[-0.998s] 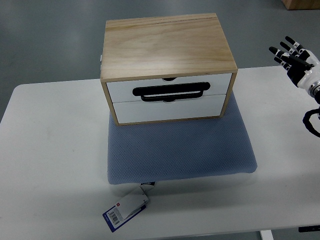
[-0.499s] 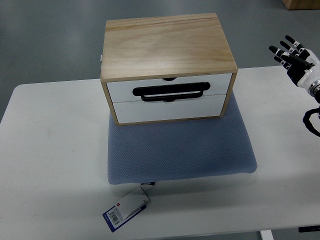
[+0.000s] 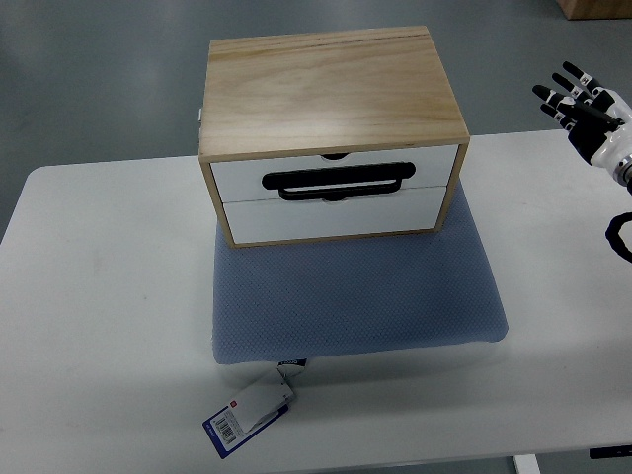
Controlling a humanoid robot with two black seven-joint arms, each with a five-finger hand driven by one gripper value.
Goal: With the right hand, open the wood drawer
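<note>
**Right hand spread at the table's far right corner, drawers closed**

A wooden drawer box (image 3: 331, 133) with a pale plywood top stands on a blue-grey cushion pad (image 3: 355, 296) in the middle of a white table (image 3: 99, 296), set toward the table's far edge. The box's rear half hangs past that far edge in the picture, and its front faces the near edge. Two white drawer fronts sit one above the other, both flush with the wooden frame. A black loop handle (image 3: 337, 182) lies across the seam between the upper drawer (image 3: 336, 170) and the lower drawer (image 3: 331, 217). The pad reaches out in front of the box toward the near edge, where a blue and white tag (image 3: 247, 414) hangs from it and lies flat on the tabletop.

The right hand (image 3: 585, 109) is raised at the far right corner of the table, well apart from the box. Its dark-tipped fingers (image 3: 558, 91) are spread wide and point toward the far left, holding nothing. A black cable loop (image 3: 618, 237) shows at the right edge, below the wrist.
</note>
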